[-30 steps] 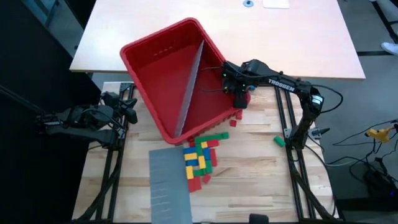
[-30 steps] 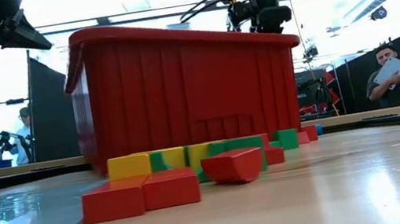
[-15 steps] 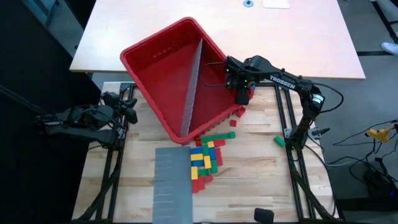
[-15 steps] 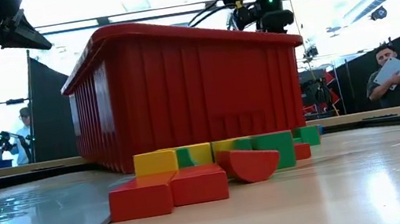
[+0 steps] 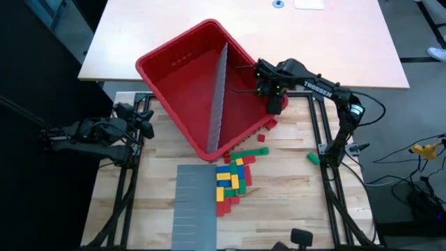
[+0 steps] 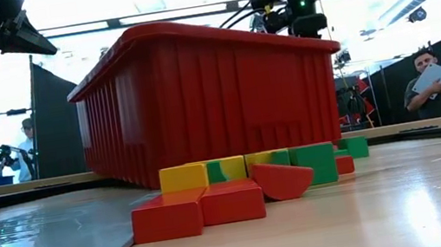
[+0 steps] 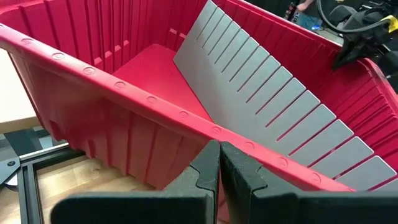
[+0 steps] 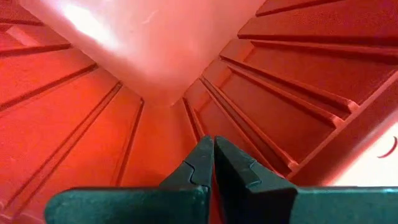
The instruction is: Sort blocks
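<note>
Nearest the table's front edge lies a flat grey slotted panel point(image 5: 192, 206), its surface shining in the low view. Just right of it sits the cluster of blocks point(image 5: 232, 179): red, yellow, green and blue bricks packed together on the wooden table point(image 5: 279, 202), the far end of the cluster just beside the near corner of the red bin point(image 5: 181, 84). From table height, two red blocks point(image 6: 199, 211) lie in front, with a red half-round piece point(image 6: 280, 181) beside them and yellow and green ones behind. One lone green block point(image 5: 313, 158) lies well apart to the right, near the right arm's base, and a few red blocks point(image 5: 267, 126) sit close to the bin's right wall.

The bin stands skewed on the table, with a grey slotted divider point(image 5: 218, 101) running across its inside, both halves bare.

The right gripper point(image 5: 274, 102) is at the bin's right corner, fingers pressed together against the inside of the bin's red wall, seen very close in its wrist view point(image 8: 213, 163).

The left gripper point(image 5: 144, 118) waits off the left side of the bin, its fingers point(image 7: 208, 165) closed on nothing.

Beyond the table, a person point(image 6: 429, 85) holding a tablet stands at the right.
</note>
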Controlling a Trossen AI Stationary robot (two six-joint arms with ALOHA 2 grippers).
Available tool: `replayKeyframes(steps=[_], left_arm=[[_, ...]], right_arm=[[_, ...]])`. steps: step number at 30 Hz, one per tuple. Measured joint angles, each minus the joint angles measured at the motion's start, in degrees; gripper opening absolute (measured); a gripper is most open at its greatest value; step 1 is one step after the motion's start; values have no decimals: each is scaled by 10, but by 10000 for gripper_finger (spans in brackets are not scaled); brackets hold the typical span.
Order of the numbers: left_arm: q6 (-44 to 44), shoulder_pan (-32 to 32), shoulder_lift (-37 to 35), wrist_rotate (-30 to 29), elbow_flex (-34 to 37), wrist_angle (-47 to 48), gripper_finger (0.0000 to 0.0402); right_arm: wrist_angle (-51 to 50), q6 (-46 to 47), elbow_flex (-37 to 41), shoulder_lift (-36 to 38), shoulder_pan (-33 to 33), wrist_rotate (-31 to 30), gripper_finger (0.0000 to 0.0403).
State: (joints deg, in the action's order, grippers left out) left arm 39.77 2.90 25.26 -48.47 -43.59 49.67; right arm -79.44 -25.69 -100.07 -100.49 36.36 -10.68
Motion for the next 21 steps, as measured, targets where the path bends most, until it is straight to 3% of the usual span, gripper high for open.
replayKeyframes(steps=[13,18,21], left_arm=[[0,0,0,-4,0,0,0],[0,0,0,-4,0,0,0],[0,0,0,-5,0,1,0]], right_arm=[[-10,2,0,2,24,6,0],[20,42,1,14,21,104,0],[50,61,1,23,14,122,0]])
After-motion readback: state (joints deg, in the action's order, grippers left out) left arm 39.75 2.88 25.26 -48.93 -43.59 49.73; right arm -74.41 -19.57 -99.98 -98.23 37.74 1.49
